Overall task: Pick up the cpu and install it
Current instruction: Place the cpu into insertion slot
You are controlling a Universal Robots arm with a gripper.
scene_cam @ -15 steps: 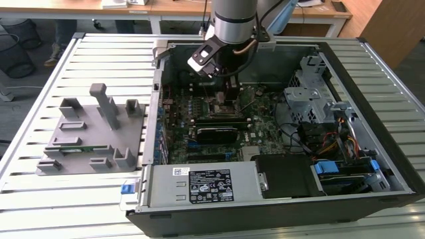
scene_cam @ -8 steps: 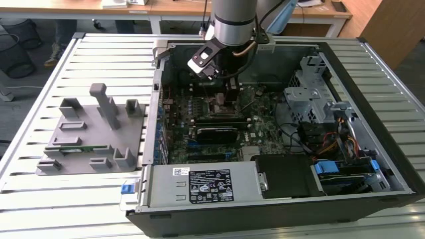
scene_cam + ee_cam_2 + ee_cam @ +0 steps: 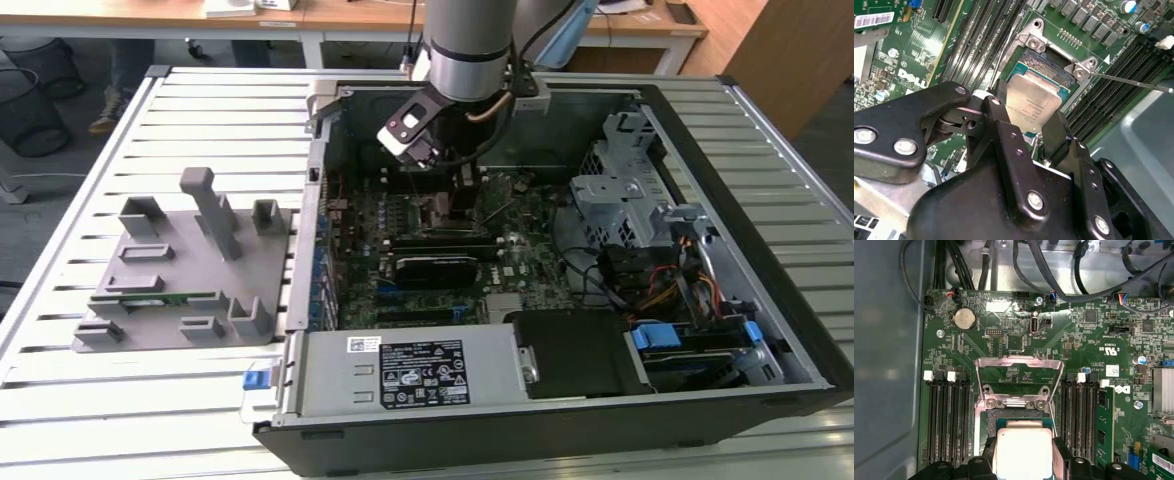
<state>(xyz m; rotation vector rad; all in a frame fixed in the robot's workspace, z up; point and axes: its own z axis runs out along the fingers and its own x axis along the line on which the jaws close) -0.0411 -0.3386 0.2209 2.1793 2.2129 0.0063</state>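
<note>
The cpu, a flat square chip with a silver top, sits between my gripper's two black fingers. My gripper is shut on its opposite edges. It hangs just over the open black socket on the green motherboard, tilted a little, with the socket's far part still showing past it. In the first wrist view the cpu lies below the raised metal load plate. In the exterior view my gripper reaches down into the open computer case.
Black memory slots flank the socket on both sides. A thin metal lever sticks out beside the socket. A grey fixture holding a green memory stick lies at the exterior view's left. A drive cage and cables fill the case's right.
</note>
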